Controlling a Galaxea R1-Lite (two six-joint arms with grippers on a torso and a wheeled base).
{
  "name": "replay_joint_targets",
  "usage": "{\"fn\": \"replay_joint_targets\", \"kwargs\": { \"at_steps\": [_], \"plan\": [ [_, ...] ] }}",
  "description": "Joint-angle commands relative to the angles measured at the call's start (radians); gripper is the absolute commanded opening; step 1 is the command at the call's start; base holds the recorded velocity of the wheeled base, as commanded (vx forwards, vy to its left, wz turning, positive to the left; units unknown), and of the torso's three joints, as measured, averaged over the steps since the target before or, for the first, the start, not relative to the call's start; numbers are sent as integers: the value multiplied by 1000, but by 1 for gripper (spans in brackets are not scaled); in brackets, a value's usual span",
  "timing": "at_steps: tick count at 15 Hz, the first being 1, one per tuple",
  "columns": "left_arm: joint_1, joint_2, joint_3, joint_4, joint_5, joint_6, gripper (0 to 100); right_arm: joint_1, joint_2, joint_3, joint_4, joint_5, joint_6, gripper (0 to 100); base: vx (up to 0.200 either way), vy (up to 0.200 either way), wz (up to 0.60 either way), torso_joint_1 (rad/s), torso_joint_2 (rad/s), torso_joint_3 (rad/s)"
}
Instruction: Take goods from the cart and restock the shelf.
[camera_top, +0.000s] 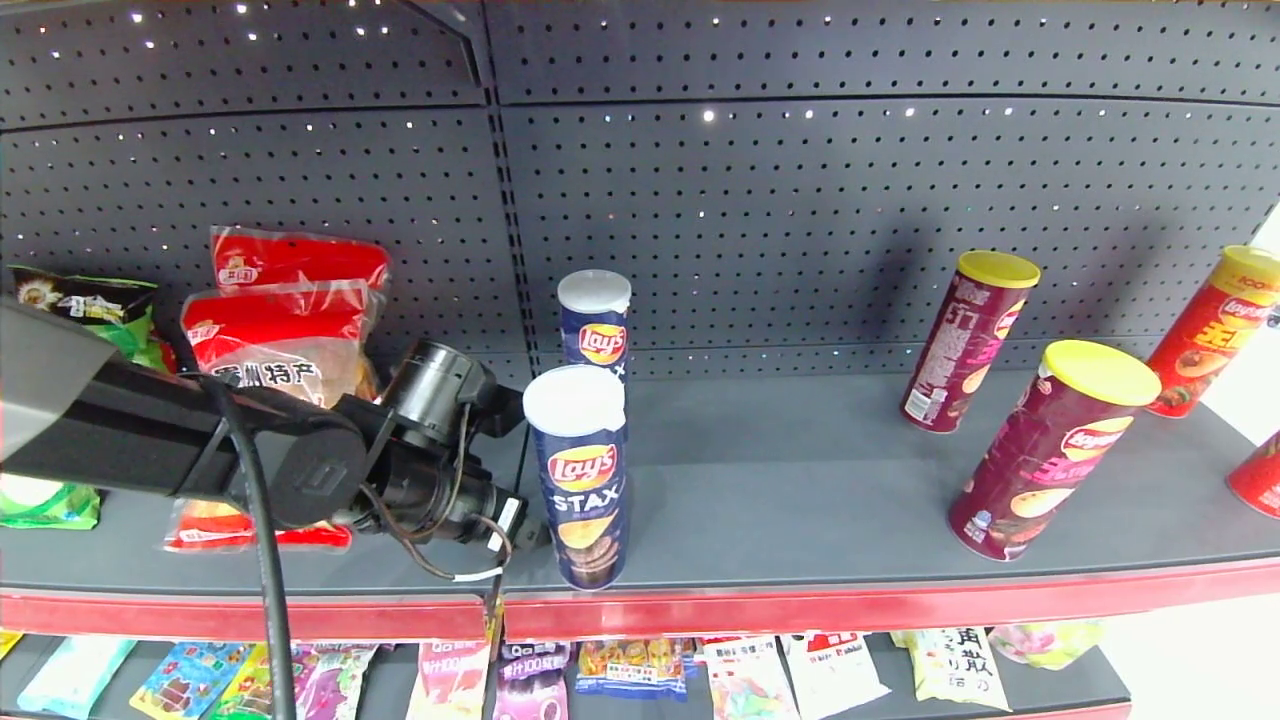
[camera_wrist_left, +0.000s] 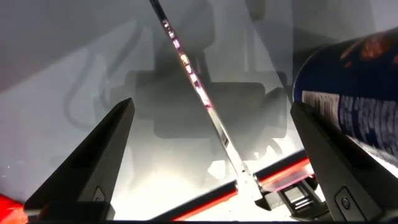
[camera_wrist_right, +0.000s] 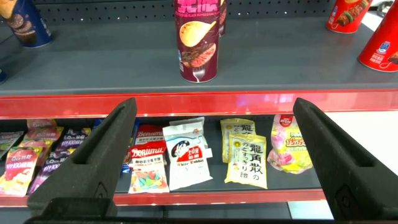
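Note:
A blue chip can (camera_top: 585, 480) with a white lid stands upright near the red front edge of the grey shelf (camera_top: 800, 500). A second blue can (camera_top: 594, 325) stands behind it. My left arm's wrist (camera_top: 430, 470) is just left of the front can. In the left wrist view my left gripper (camera_wrist_left: 212, 106) is open with only shelf surface between its fingers; the blue can (camera_wrist_left: 354, 87) sits beside one finger (camera_wrist_left: 323, 155), outside the gap. My right gripper (camera_wrist_right: 214, 102) is open and holds nothing, low in front of the shelf edge (camera_wrist_right: 199, 102).
Two maroon cans with yellow lids (camera_top: 1050, 450) (camera_top: 965, 340) stand on the right of the shelf, with red cans (camera_top: 1210, 330) beyond them. Red snack bags (camera_top: 285, 330) and green bags (camera_top: 90, 310) fill the left. Packets (camera_wrist_right: 186, 152) lie on the lower shelf.

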Motion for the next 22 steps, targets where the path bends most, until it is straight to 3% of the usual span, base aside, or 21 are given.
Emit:
{"fn": "replay_joint_targets", "kwargs": {
  "at_steps": [1,4,6,9,10,12,13,14,15,16,17,19,20,21,22],
  "plan": [
    [0,11,-11,-1,0,0,100,0,1,0,0,0,0,100,0,0,0,0,0,0],
    [5,5,-3,-1,0,0,100,0,1,0,0,0,0,100,0,0,0,0,0,0],
    [49,-69,48,0,-2,9,100,0,1,0,0,0,0,100,0,0,0,0,0,0],
    [172,-373,223,0,3,103,100,0,1,0,0,0,0,100,0,0,0,0,0,0],
    [199,-468,265,2,4,117,100,0,1,0,0,0,0,100,0,0,0,0,0,0],
    [293,-762,394,8,23,156,100,0,1,0,0,0,0,100,0,0,0,0,0,0],
    [440,-991,486,13,40,212,100,0,1,0,0,0,0,100,0,0,0,0,0,0],
    [514,-1066,512,16,44,221,100,0,1,0,0,0,0,100,0,0,0,0,0,0],
    [649,-1219,551,39,55,216,100,0,1,0,0,0,0,100,0,0,0,0,0,0],
    [706,-1334,580,65,43,187,100,0,1,0,0,0,0,100,0,0,0,0,0,0],
    [701,-1471,624,88,12,133,100,0,1,0,0,0,0,100,0,0,0,0,0,0],
    [692,-1787,739,146,-55,113,100,0,1,0,0,0,0,100,0,0,0,0,0,0],
    [692,-1836,786,161,-19,100,100,0,1,0,0,0,-1,100,0,0,0,0,0,0],
    [692,-1821,798,114,63,48,100,0,1,0,0,0,0,100,0,0,0,0,0,0],
    [692,-1822,824,98,103,29,100,0,1,0,0,0,0,100,0,0,0,0,0,0]
  ]
}}
